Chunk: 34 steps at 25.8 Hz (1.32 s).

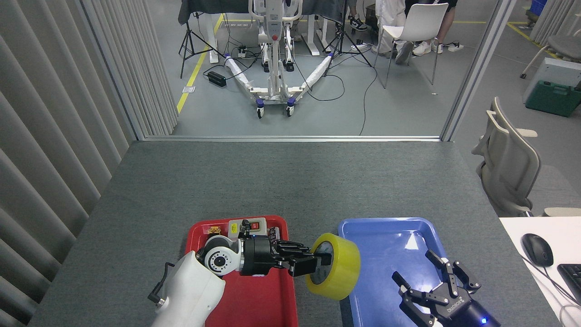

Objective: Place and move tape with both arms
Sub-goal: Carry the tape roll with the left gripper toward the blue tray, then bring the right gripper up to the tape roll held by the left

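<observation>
The tape (338, 268), a wide yellow roll with a pale core, hangs on its side in the air between the two trays, its right part over the left rim of the blue tray (386, 227). My left gripper (317, 265) reaches in from the left over the red tray (202, 229) and is shut on the tape's near rim. My right gripper (429, 286) stands open over the lower right of the blue tray, fingers spread and turned toward the tape, with a gap between them and the roll.
A beige switch box (247, 225) and small parts lie at the back of the red tray. A white desk with a mouse (537, 249) and keyboard stands at the right. An office chair (508, 163) is beyond the table's right edge.
</observation>
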Tool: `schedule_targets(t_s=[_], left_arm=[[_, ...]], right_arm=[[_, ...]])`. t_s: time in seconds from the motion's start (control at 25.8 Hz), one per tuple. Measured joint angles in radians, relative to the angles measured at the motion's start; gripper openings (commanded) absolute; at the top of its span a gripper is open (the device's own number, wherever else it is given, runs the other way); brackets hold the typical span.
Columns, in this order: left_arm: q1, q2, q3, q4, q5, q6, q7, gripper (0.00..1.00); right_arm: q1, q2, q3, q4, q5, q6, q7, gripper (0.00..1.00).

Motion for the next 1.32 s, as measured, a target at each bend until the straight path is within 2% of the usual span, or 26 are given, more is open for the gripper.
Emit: schedule_targets(t_s=[0.15,0.35,0.5,0.74,0.97,1.32], left_arm=[[-0.003,0.002,-0.003,-0.004,0.024,0.001,0.001,0.0],[0.002,0.002,-0.024,-0.024,0.044,0.001,0.009,0.0],[0.022,0.004,-0.046,-0.046,0.053,0.001,0.011,0.0],[0.033,0.011,-0.06,-0.064,0.056,0.001,0.011,0.0],[0.034,0.012,-0.061,-0.066,0.056,0.001,0.011,0.0],[0.037,0.012,-0.061,-0.065,0.056,0.001,0.011,0.0]], right_arm=[[0.038,0.047,-0.13,-0.006,-0.006,-0.158,-0.002,1.0],[0.07,0.102,-0.22,-0.017,-0.002,-0.198,0.01,1.0],[0.082,0.127,-0.225,-0.053,0.004,-0.203,0.025,1.0],[0.092,0.198,-0.225,-0.111,0.019,-0.205,0.059,1.0],[0.156,0.246,-0.224,-0.179,0.05,-0.205,0.07,1.0],[0.192,0.313,-0.144,-0.218,0.134,-0.205,0.098,1.0]])
